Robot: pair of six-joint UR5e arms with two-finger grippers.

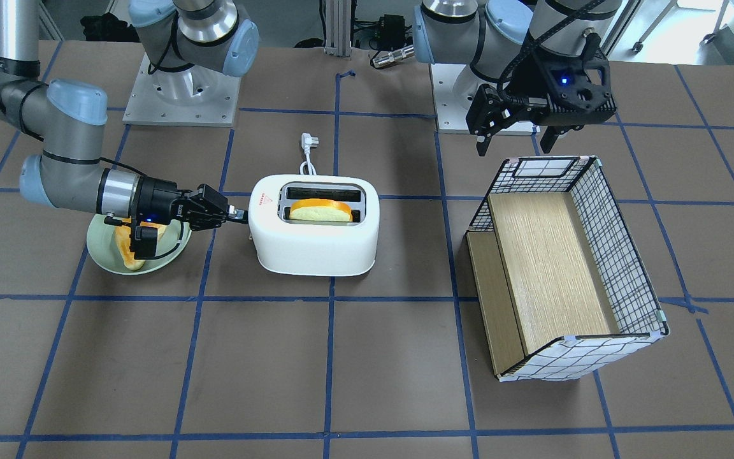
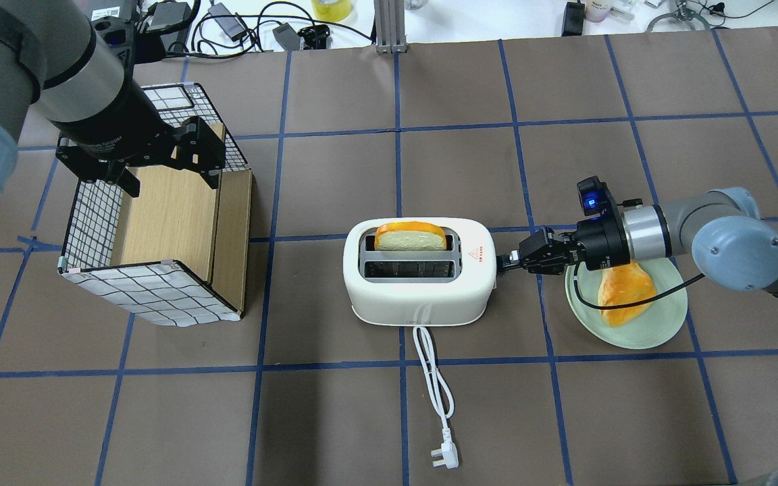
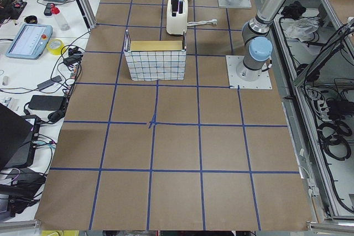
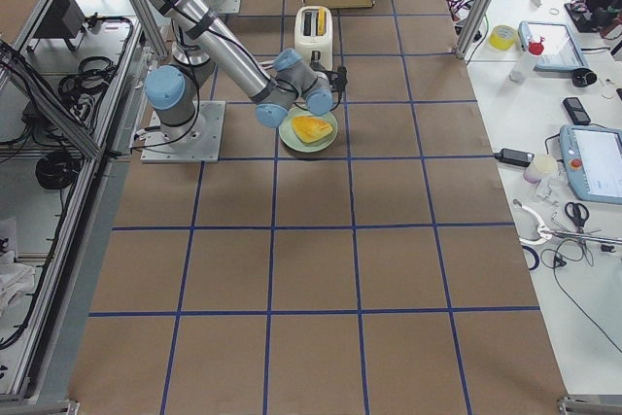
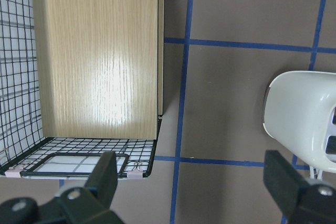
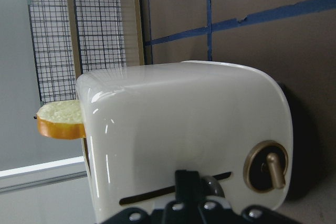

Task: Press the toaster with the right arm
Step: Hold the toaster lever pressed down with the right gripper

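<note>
- The toaster (image 2: 419, 277) stands near the middle of the table (image 2: 564, 418), slots facing up.
- One bread slice (image 2: 410, 237) sits upright in the toaster slot farther from the robot. The nearer slot holds nothing.
- The right gripper (image 2: 502, 261) lies level at the toaster's end face, on the side bearing the red triangle mark (image 2: 476, 255).
- Its fingers are brought together with nothing between them. The tips meet the end face at the lever slot (image 6: 157, 192), beside the round dial (image 6: 266, 167).
- The green plate (image 2: 632, 331) lies just beside the toaster, under the right wrist. It carries a second bread piece (image 2: 625, 293).
- The wire basket (image 2: 139, 290) with a wooden shelf stands well apart from the toaster, on the side opposite the plate.
- The left gripper (image 2: 169, 179) hangs above the basket's far edge, fingers spread wide and holding nothing.
- The white cord runs from the toaster's long side towards the robot and ends at the plug (image 2: 445, 459), which lies loose on the table.
</note>
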